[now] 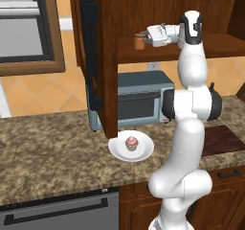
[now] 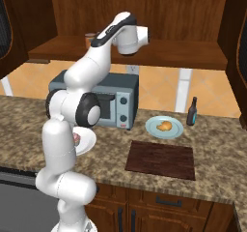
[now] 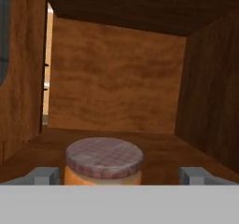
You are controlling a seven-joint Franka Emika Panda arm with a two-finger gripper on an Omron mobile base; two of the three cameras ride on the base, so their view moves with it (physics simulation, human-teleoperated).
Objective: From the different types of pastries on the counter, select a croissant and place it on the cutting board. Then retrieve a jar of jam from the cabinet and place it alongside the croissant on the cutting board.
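The jar of jam, orange-brown with a brownish lid, stands on the plank shelf of the open cabinet. My gripper is open, with one fingertip on each side of the jar and a gap to each. In the left base view the gripper is level with the jar. The croissant lies on a pale teal plate on the counter, behind the dark cutting board. The board is bare.
The cabinet door hangs open at the left. A grey toaster oven sits under the shelf. A pink-frosted cupcake is on a white plate. A slim dark bottle stands right of the teal plate.
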